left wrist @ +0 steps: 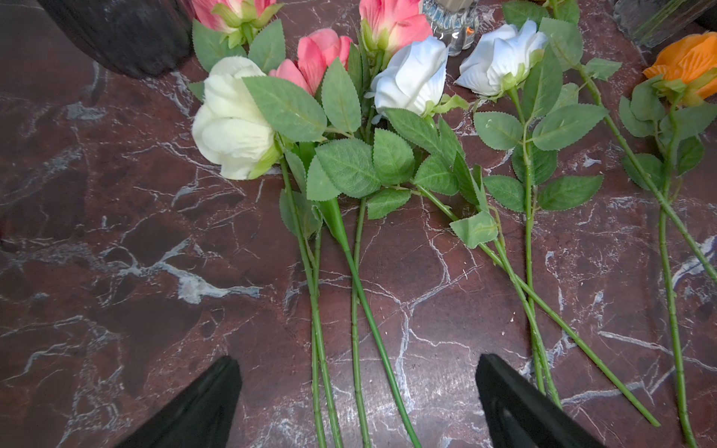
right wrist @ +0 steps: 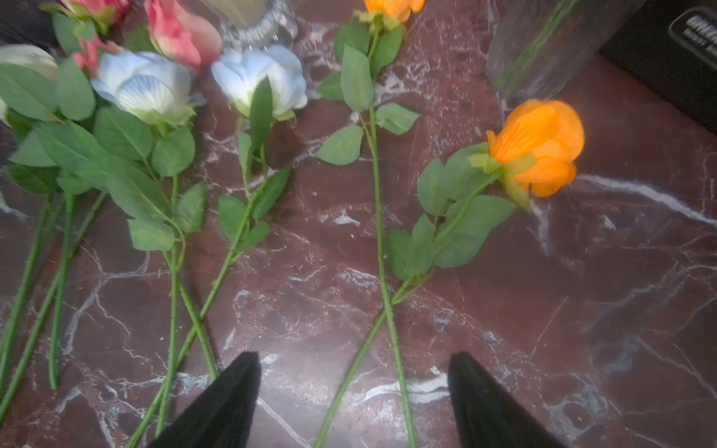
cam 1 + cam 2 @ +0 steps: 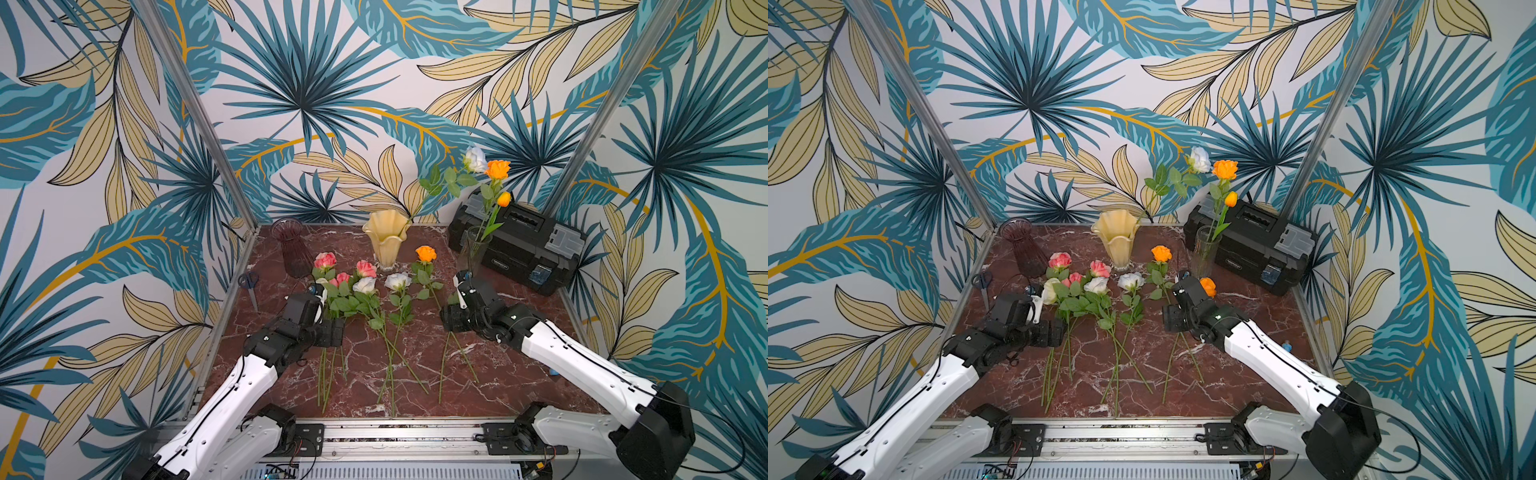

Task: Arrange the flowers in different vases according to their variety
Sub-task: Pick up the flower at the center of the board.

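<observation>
Two sets of jaws stand wide and empty: left jaws over the stems of pink and white flowers (image 1: pixel 349 166), right jaws astride crossed orange-rose stems (image 2: pixel 389 306), mid-counter (image 3: pixel 498 374). Along the far edge: purple vase (image 3: pixel 293 249), cream vase (image 3: pixel 386 241) holding a white rose (image 3: pixel 475 159), clear vase (image 3: pixel 476 249) holding orange ones (image 3: pixel 497 169).

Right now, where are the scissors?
In both top views the scissors lie flat by the left edge of the table, near the dark purple vase and beyond the left gripper.

Top cams high, fwd-down; wrist cams close, share flowers (image 1: pixel 411 77).
</observation>
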Controlling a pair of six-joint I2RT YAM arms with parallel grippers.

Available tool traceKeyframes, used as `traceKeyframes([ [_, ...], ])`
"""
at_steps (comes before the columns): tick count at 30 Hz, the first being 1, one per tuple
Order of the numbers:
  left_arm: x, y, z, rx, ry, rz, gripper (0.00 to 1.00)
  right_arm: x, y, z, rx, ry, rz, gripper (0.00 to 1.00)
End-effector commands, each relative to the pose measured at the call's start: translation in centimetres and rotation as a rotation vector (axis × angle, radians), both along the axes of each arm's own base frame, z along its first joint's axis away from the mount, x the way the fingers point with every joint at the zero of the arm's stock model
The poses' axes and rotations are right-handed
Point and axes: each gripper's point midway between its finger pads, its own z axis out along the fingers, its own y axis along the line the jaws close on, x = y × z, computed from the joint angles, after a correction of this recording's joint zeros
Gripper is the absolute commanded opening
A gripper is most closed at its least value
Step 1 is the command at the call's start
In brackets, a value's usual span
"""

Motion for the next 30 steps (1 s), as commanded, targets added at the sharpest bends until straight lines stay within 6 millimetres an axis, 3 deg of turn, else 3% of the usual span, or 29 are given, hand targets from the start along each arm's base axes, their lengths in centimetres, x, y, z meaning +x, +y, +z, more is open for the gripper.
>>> traceKeyframes([
  [1,0.3,-0.4,1.3,-0.007,-0.029,-0.022,1.00,0.0,0.7,-1.6,-0.039,0.087,0.028,0.76],
  [10,0.2,-0.4,1.5,-0.013,-0.034,-0.018,1.00,2.1,1.3,-5.5,-0.157,0.212,0.061,0.70],
  [21,0.0,-0.4,1.5,-0.018,-0.031,-0.018,1.00,3.8,2.2,-8.9,-0.153,0.327,0.128,0.63],
  [30,0.1,-0.3,1.4,-0.015,-0.030,-0.016,1.00,5.1,1.6,-10.5,-0.178,0.354,0.126,0.62],
])
